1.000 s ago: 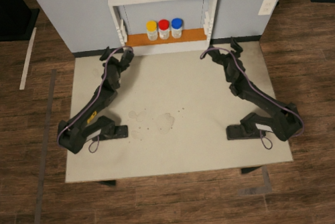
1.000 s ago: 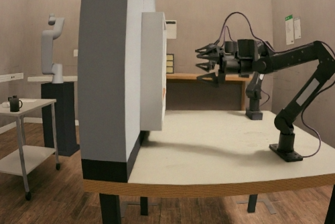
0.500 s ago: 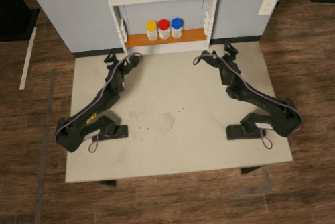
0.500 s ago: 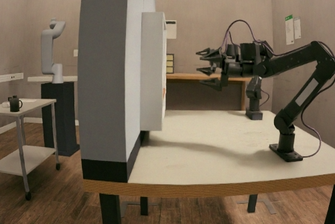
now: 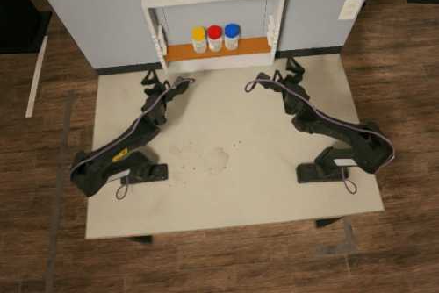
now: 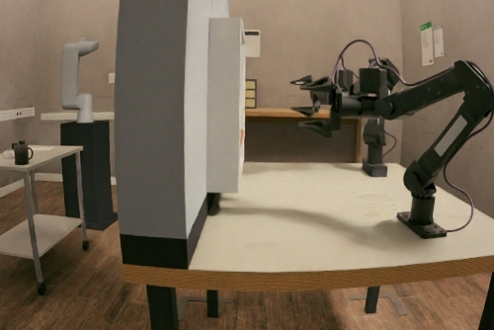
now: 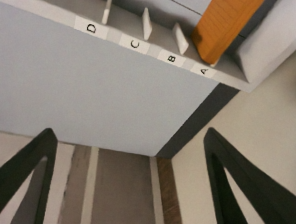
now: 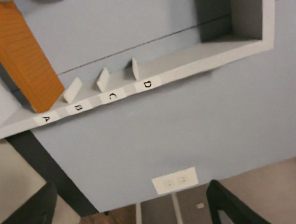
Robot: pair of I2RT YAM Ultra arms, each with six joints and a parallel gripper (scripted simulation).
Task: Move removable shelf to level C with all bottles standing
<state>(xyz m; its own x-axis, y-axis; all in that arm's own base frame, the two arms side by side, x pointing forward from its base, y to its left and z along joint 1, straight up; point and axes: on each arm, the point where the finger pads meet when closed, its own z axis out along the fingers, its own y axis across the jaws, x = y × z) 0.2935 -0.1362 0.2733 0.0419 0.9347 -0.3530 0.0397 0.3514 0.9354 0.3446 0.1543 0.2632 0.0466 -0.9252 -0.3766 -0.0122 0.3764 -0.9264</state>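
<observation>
The white wall rack (image 5: 215, 25) hangs on the grey wall. The orange removable shelf (image 5: 218, 52) sits in its lowest slot, at the label A. A yellow-capped bottle (image 5: 198, 39), a red-capped bottle (image 5: 214, 38) and a blue-capped bottle (image 5: 231, 36) stand on the shelf. My left gripper (image 5: 151, 77) is open and empty, in front of the rack's left post. Its wrist view shows the shelf end (image 7: 225, 25) and the label C (image 7: 135, 44) above the open fingers. My right gripper (image 5: 294, 67) is open and empty by the right post. Its wrist view shows the shelf (image 8: 27, 65) and the label C (image 8: 113, 96).
Each rack post carries small support ledges labelled A to D, with B, C and D empty. A wall outlet (image 5: 350, 9) is to the right of the rack. The arm bases (image 5: 145, 173) (image 5: 322, 171) stand on the table's front half.
</observation>
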